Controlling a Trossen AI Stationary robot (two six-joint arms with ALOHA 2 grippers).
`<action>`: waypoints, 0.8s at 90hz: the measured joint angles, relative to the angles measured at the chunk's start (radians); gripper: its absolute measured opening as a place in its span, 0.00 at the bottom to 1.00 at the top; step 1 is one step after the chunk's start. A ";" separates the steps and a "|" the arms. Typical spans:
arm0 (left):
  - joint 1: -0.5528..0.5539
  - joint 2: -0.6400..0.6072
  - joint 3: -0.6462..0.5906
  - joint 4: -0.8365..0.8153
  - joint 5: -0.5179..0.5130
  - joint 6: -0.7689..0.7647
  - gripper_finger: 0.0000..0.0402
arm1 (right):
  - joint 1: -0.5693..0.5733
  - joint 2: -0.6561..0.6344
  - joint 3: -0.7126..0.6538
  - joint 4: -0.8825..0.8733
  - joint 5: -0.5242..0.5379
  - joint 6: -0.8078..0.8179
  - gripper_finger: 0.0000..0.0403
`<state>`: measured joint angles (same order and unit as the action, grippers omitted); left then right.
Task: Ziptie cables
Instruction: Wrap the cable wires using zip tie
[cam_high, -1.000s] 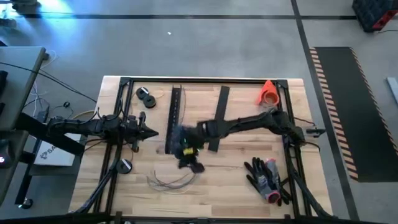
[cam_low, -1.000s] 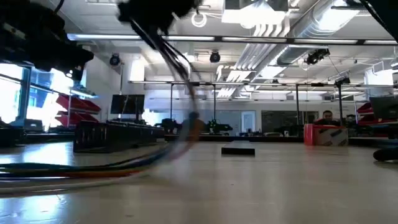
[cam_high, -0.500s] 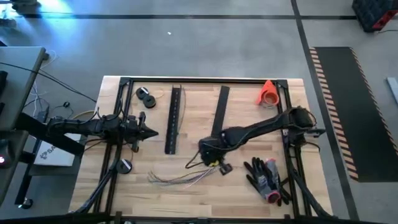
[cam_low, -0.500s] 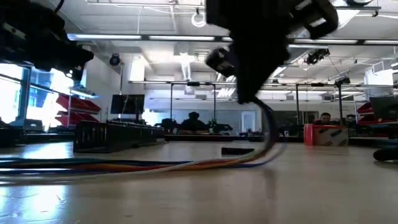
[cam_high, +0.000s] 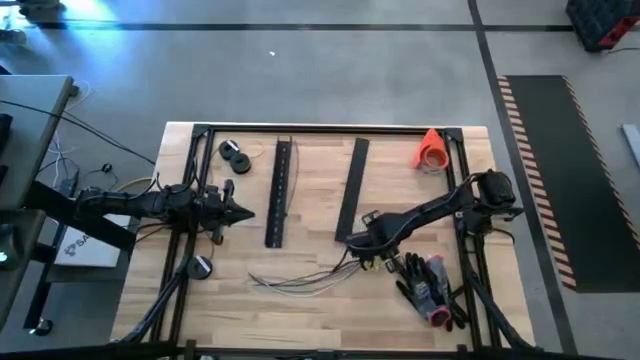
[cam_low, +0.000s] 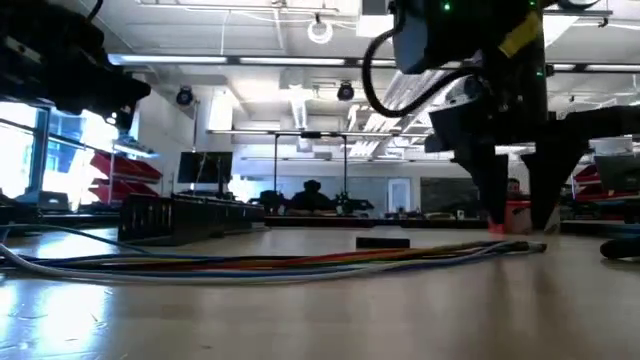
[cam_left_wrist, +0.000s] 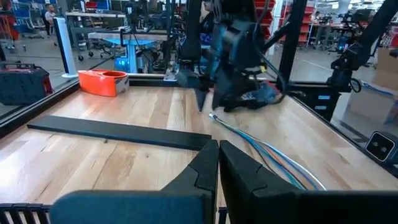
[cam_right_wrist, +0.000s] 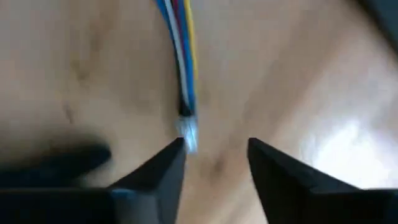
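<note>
Right gripper (cam_high: 372, 258): that's mine, down low over the table's near-middle, just beside the pile of gloves (cam_high: 428, 283). In the low view it (cam_low: 512, 225) hangs right above the wood.
Right gripper, fingers: spread apart, nothing between them. My wrist view shows both tips (cam_right_wrist: 171, 158) with bare wood in the gap.
Cables (cam_high: 300, 279): lying flat on the table, a loose strand running from the near-left part of the table toward my right gripper.
Cables against the claw: the near end stops just short of my fingertips. In my wrist view the bundle (cam_right_wrist: 181, 56) shows blue, white, red and yellow wires, and its end sits right by one fingertip, at the mouth of the gap and not inside it. I can't tell whether it brushes that tip.
Cables, low view: stretched along the wood (cam_low: 280, 263), ending just under my claw.
Left gripper (cam_high: 243, 212): mine too, parked off at the table's left edge, well apart from the cables.
Left gripper, fingers: pressed together, tips (cam_left_wrist: 205, 163) meeting, holding nothing.
Black bars: two of them, one (cam_high: 280, 192) near my left gripper, one (cam_high: 352, 188) behind my right gripper.
Orange roll (cam_high: 432, 150): at the far right corner.
</note>
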<state>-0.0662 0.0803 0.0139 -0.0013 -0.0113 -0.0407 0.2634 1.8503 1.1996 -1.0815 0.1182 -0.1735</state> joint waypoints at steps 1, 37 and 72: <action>0.000 0.000 0.000 0.000 0.000 0.000 0.00 | 0.000 0.000 0.003 -0.008 0.002 0.001 0.48; 0.000 0.000 0.000 0.000 0.000 0.000 0.00 | -0.107 0.000 0.017 0.687 -0.121 -0.008 0.55; 0.000 0.000 0.000 0.000 0.000 0.000 0.00 | -0.282 0.333 0.299 0.949 -0.195 -0.070 0.55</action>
<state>-0.0662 0.0806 0.0139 -0.0015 -0.0115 -0.0408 -0.0185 2.1834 1.4987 -0.1327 -0.0767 -0.2438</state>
